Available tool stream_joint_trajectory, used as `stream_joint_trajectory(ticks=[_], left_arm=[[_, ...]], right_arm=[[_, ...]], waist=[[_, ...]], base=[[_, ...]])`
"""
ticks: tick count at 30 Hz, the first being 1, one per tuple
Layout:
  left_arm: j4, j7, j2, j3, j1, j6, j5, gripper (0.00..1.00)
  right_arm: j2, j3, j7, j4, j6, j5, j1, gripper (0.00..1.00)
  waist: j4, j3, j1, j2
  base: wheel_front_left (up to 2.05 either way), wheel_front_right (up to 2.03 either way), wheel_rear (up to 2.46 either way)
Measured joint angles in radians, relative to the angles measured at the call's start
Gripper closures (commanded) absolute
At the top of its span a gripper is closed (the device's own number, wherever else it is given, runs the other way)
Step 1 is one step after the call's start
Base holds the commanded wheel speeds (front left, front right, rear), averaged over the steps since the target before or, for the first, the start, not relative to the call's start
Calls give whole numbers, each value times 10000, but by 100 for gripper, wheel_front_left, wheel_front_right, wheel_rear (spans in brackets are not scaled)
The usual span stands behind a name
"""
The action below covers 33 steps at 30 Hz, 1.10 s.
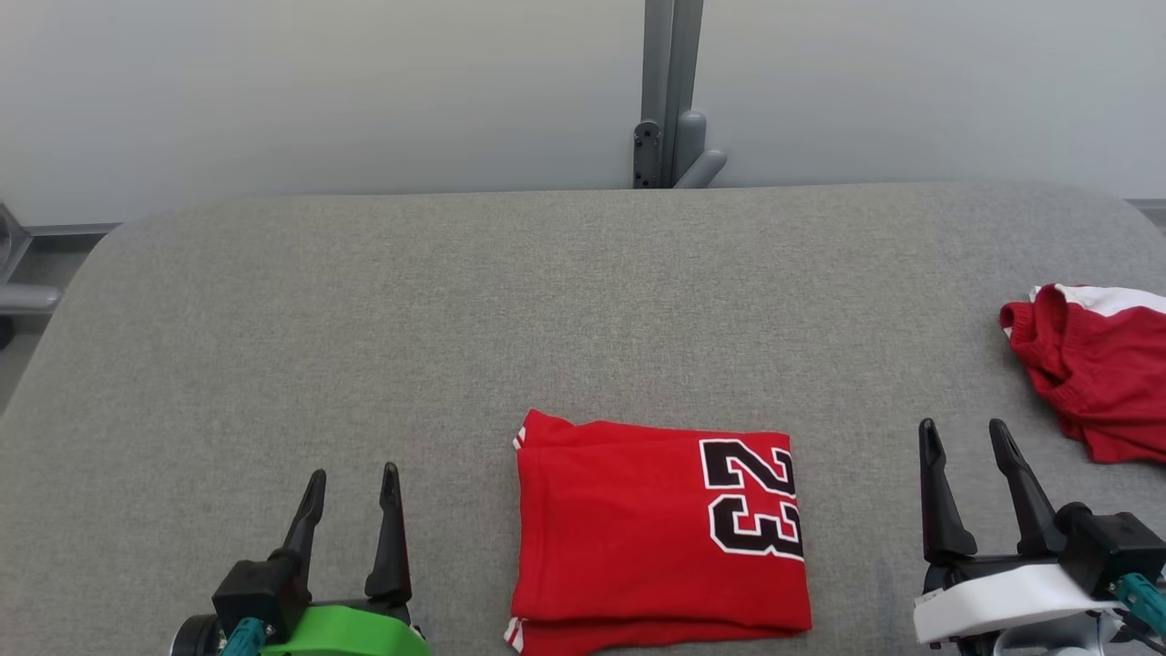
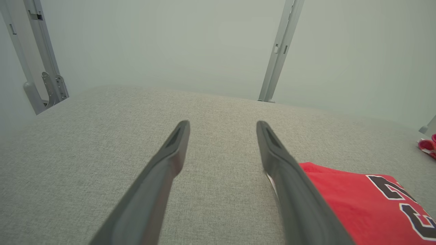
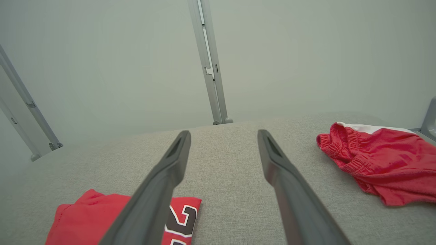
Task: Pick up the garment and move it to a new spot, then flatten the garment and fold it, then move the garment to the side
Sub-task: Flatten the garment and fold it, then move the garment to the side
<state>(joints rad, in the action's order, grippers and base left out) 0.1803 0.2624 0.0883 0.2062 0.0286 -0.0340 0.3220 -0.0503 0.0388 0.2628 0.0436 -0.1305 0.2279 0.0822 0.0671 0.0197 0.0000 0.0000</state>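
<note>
Red garment [image 1: 638,538], black 23 showing, lies folded flat in a rectangle on the grey table [image 1: 364,319]

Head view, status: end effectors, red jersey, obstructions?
Left end effector open, empty; right end effector open, empty. Red fabric jersey with black 23 folded, flat between them. Crumpled red-and-white shorts far right, clear of it.

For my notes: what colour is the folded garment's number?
The number is black, outlined white, on the red garment; clearest in the head view.
</note>
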Motion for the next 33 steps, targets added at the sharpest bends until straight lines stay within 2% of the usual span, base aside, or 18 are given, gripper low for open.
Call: stream_joint_trajectory(ticks=[13, 21, 26, 27, 33], left_arm=[[111, 0, -67, -84, -24, 159, -109, 0], [192, 0, -121, -81, -42, 163, -165, 0], [263, 0, -148, -86, -114, 165, -182, 0], [286, 0, -153, -86, -172, 167, -196, 0], [293, -2, -173, -142, -198, 171, -242, 0]], right_arm=[[-2, -205, -90, 343, 0, -44, -51, 0], [0, -711, -1919, 1319, 0, -424, -236, 0], [-205, -1160, -3055, 2199, -2, 376, -692, 0], [-341, -1292, -3442, 2629, 0, 918, -974, 0], [-671, -1639, -4130, 3845, 0, 2123, -1801, 0]], waist=[[104, 17, 0, 0], [182, -51, 0, 0], [365, -125, 0, 0], [461, -161, 0, 0], [790, -259, 0, 0]], base=[[0, 0, 0], [0, 0, 0], [0, 0, 0], [0, 0, 0], [0, 0, 0]])
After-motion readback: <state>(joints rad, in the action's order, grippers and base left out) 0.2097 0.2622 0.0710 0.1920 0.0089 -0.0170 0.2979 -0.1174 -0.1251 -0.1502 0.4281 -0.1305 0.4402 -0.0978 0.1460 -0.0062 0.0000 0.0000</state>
